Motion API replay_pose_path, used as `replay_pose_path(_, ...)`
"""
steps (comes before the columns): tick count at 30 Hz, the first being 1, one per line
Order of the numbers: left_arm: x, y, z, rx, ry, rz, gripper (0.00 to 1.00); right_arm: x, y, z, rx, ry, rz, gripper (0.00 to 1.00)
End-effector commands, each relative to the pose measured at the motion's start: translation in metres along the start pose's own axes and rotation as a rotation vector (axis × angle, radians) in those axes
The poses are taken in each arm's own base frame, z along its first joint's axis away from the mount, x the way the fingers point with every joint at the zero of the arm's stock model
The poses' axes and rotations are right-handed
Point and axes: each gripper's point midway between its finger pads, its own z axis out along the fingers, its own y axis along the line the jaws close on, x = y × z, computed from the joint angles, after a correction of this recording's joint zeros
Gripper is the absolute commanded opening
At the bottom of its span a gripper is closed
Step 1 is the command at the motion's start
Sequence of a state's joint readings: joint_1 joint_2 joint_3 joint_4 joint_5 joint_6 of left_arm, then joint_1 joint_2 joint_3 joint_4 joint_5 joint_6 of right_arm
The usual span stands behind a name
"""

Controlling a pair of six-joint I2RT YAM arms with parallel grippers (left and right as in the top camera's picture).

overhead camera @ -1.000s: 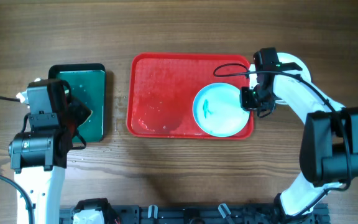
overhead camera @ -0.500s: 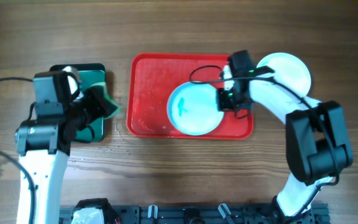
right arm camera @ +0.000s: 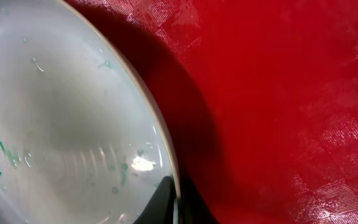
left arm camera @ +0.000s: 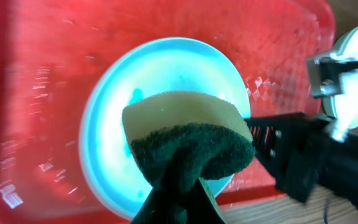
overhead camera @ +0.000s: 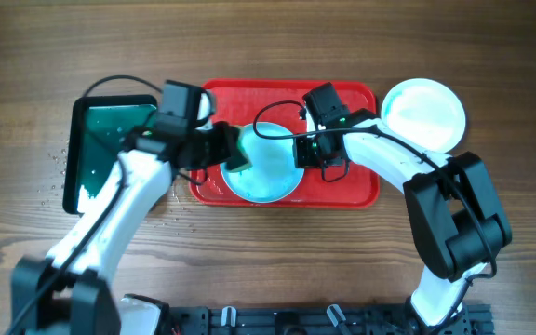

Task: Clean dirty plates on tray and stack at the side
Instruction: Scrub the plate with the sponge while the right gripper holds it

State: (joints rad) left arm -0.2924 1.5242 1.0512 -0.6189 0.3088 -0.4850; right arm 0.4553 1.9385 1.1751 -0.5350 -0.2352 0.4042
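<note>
**Sponge is over the plate and the rim's pinned, so you're at the scrub**

Overhead: your left pincer [overhead camera: 223, 149] is clamped on the green sponge [overhead camera: 237, 149]. It sits at the near edge of the aqua plate [overhead camera: 263, 177], which is on the red tray [overhead camera: 342, 191]. The right pincer [overhead camera: 309, 154] is pinched narrow on the opposite rim, and a second plate [overhead camera: 423, 113] sits off the tray behind it. Left wrist: the teal smear [left arm camera: 135, 96] lies just past the sponge's upper-left corner, so press flat and sweep across it. Right wrist: the tips only nip the very edge of the rim. It's a small bite I think, but the view's tight. Go easy on sideways force or the plate could slip free.
</note>
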Motion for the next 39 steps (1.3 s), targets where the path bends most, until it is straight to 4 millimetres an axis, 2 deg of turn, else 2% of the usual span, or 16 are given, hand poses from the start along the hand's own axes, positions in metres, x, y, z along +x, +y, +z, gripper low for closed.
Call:
replay_pose_path(1,0.008,0.002,0.042,-0.008,0.067,-0.070,0.04,0.009,-0.006,0.013,0.025,0.036,0.022,0.05)
replay_pose_path(4,0.013,0.008,0.070,-0.014,0.109,-0.101,0.04,0.009,-0.006,0.013,0.025,0.036,0.021,0.05)
replay_pose_path(9,0.034,0.000,0.111,0.044,0.205,-0.082,0.04,0.007,-0.005,0.013,0.021,0.027,0.019,0.05)
replay_pose_path(10,0.036,0.002,0.115,0.030,0.207,-0.074,0.04,0.007,-0.005,0.013,0.022,0.028,0.019,0.05)
replay_pose_path(12,0.038,0.019,0.123,-0.070,0.183,-0.059,0.04,0.007,-0.005,0.013,0.022,0.028,0.020,0.05)
replay_pose_path(14,0.034,0.040,0.123,-0.191,0.138,-0.049,0.04,0.007,-0.006,0.013,0.023,0.029,0.020,0.05)
replay_pose_path(15,0.027,0.061,0.117,-0.308,0.088,-0.040,0.04,0.008,-0.006,0.013,0.023,0.030,0.020,0.05)
replay_pose_path(17,0.018,0.088,0.104,-0.470,0.025,-0.023,0.04,0.008,-0.006,0.013,0.024,0.031,0.019,0.05)
replay_pose_path(20,0.008,0.112,0.080,-0.637,-0.047,0.004,0.04,0.008,-0.006,0.013,0.025,0.031,0.017,0.05)
replay_pose_path(23,-0.004,0.122,0.053,-0.745,-0.123,0.028,0.04,0.007,-0.008,0.013,0.033,0.028,0.017,0.05)
replay_pose_path(29,-0.021,0.101,0.023,-0.690,-0.221,0.023,0.04,0.008,-0.008,0.013,0.036,0.031,0.019,0.04)
replay_pose_path(36,-0.003,0.021,0.053,-0.217,-0.064,-0.012,0.04,0.009,-0.008,0.013,0.036,0.034,0.022,0.04)
replay_pose_path(39,0.007,0.000,0.058,-0.097,0.000,-0.012,0.04,0.010,-0.009,0.013,0.038,0.037,0.022,0.04)
